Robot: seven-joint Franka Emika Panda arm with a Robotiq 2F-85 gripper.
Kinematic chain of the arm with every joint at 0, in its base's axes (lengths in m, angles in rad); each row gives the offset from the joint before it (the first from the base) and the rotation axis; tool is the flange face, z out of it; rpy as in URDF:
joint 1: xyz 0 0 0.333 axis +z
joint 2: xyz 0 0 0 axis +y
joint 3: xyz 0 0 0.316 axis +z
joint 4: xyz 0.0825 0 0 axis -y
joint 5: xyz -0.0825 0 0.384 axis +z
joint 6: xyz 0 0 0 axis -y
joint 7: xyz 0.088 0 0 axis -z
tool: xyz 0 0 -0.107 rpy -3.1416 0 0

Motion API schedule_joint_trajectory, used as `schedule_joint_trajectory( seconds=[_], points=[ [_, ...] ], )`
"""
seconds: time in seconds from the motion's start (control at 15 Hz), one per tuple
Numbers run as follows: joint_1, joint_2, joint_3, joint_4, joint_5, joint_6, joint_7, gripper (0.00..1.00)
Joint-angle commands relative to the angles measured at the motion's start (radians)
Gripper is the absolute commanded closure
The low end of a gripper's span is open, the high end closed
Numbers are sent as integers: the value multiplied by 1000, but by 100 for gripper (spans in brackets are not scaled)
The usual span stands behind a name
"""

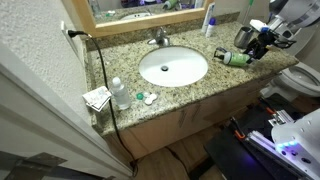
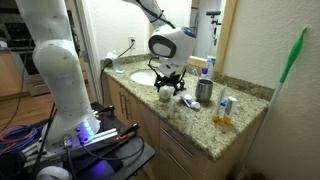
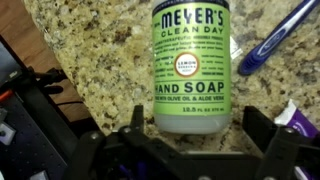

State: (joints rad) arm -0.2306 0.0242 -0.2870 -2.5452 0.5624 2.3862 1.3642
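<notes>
Speckled brown granite counter (image 3: pixel 80 40) is filling the wrist view. The green cylindrical plastic hand-soap bottle (image 3: pixel 192 60) is lying on its side between the gripper (image 3: pixel 192 125)'s fingers (image 3: pixel 257 125), which are standing open and clear of both its flanks. I am judging this the moment after release: backing away is calling for care, since the bottle may roll. Beyond the fingertips its cap end is running out of frame. Outside one finger, a blue plastic handle (image 3: pixel 275 45) is staying unidentifiable.

Smooth white rounded arm (image 2: pixel 50 65), dark-faced wrist housing (image 2: pixel 168 46), black two-fingered tool (image 2: pixel 168 90)
</notes>
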Motion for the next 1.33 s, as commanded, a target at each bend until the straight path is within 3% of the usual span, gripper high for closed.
schedule_joint_trajectory(
  seconds=[0.0, 0.2, 0.33, 0.53, 0.67, 0.73, 0.8, 0.93, 1.07, 1.27],
  points=[
    [-36, -108, -15, -58, -31, 13, -67, 0],
    [-65, -198, -32, -89, -110, -3, -98, 0],
    [-110, -278, -45, -114, -247, -59, -93, 0],
    [-205, -430, -72, -115, -469, -254, -164, 0],
    [-253, -497, -123, -72, -499, -392, -312, 0],
    [-245, -517, -194, -37, -505, -469, -389, 0],
    [-261, -449, -90, -59, -470, -370, -277, 0],
    [-293, -508, -143, -40, -471, -451, -376, 0],
    [-297, -522, -154, -39, -469, -463, -395, 0],
    [-313, -584, -72, -21, -520, -418, -330, 0]
  ],
)
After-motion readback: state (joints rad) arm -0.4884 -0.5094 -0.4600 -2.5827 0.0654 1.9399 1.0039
